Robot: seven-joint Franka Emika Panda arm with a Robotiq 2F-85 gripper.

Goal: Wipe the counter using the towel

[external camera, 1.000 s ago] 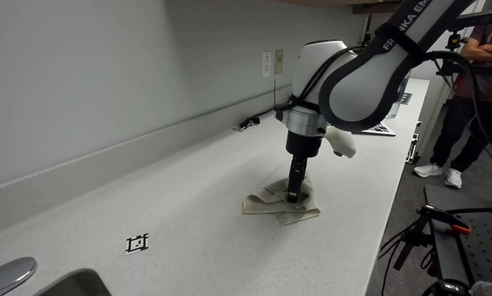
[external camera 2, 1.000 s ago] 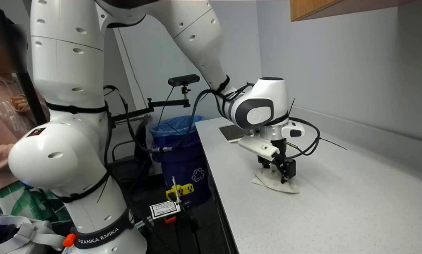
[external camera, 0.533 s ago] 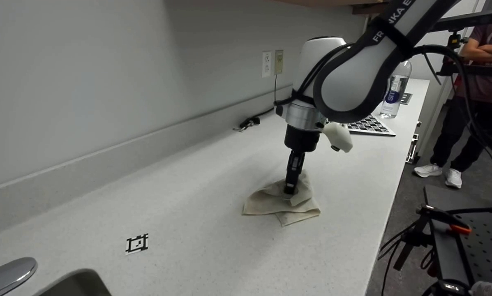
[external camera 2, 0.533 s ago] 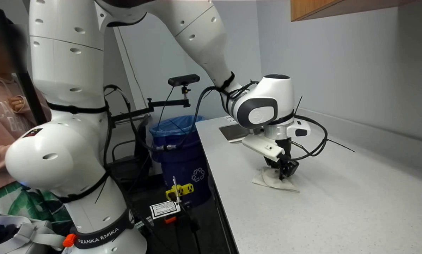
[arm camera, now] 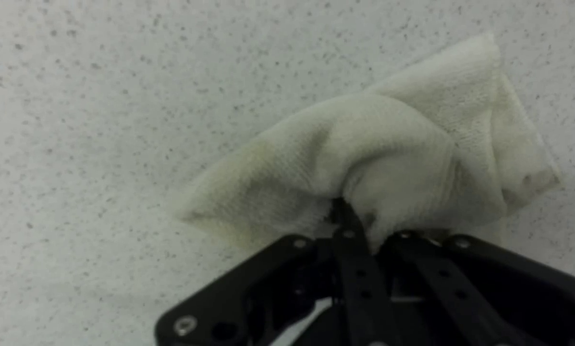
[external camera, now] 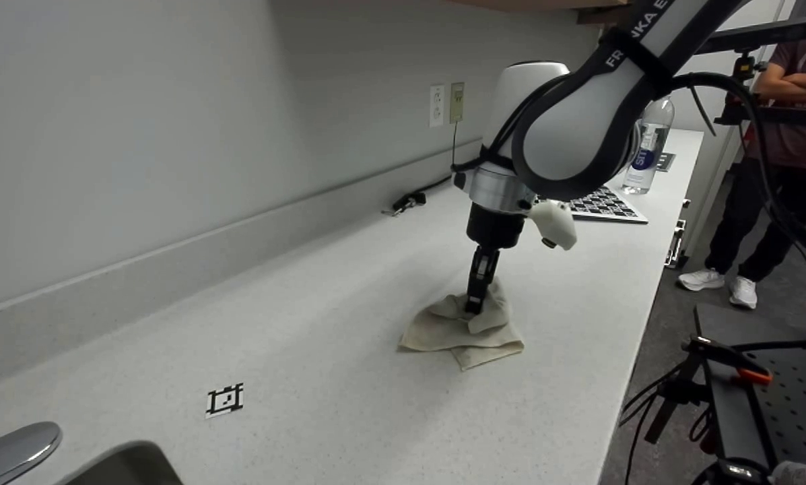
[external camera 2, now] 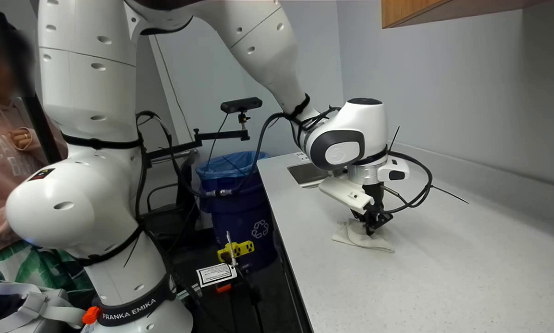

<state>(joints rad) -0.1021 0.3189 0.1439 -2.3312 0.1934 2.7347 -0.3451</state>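
Observation:
The cream towel (external camera: 436,337) lies rumpled on the pale speckled counter (external camera: 308,404). From above, my gripper (external camera: 474,306) points down into the towel's middle. The wrist view has towel (arm camera: 364,125) folds bunched up between the black fingers (arm camera: 357,240), so the gripper (arm camera: 368,226) is shut on the cloth. Part of the fingertips is buried in the folds. Towel edges spread out flat around the grip and still rest on the counter, also visible in an exterior view, where the towel (external camera 2: 351,236) sits beneath the gripper (external camera 2: 369,227).
A water bottle (external camera: 647,151) and a checkered board (external camera: 605,205) stand behind the arm. Against the backsplash lies a small black object (external camera: 408,201) with a cable. A sink (external camera: 126,465), a faucet (external camera: 15,451) and a printed marker (external camera: 225,399) are at the near end.
The fingers have closed, gathering the towel's middle into folds. My gripper has shifted slightly toward the backsplash. The towel's outer edges have hardly moved.

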